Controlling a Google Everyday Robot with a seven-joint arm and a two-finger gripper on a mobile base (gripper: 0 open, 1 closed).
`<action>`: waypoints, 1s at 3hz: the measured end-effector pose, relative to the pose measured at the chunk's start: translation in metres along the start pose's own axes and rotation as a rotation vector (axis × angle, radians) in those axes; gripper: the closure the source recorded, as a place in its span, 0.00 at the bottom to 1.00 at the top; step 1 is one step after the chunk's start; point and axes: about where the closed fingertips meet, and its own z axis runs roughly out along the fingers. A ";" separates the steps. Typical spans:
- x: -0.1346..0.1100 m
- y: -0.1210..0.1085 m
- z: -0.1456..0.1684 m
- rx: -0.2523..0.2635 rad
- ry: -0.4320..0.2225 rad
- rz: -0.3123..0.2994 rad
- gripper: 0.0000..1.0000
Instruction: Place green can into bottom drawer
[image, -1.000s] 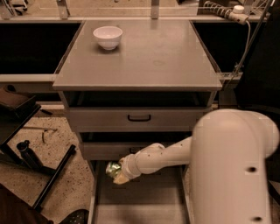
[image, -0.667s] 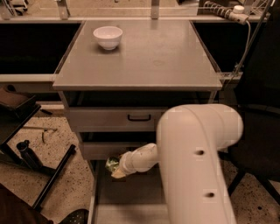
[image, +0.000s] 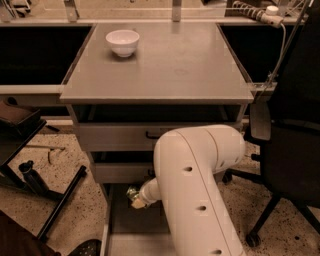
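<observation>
Green-silver can (image: 132, 192) pinched in gripper (image: 134, 197), low over drawer (image: 132, 223), at its back, near the left wall. Risk: released this close, the dented can may clip the wall and tip or roll.

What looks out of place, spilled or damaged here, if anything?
Nothing stands out. The white bowl sits upright on the cabinet top, the bottom drawer is pulled open, and the gripper is over it with the green can at its tip.

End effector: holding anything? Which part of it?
The green can, at the end effector over the bottom drawer. The grip spot on the can cannot be told; the arm hides it.
</observation>
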 end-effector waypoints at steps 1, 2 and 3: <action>0.028 -0.002 0.012 -0.006 0.035 0.091 1.00; 0.028 -0.002 0.012 -0.007 0.035 0.091 1.00; 0.043 -0.001 0.026 -0.037 0.084 0.123 1.00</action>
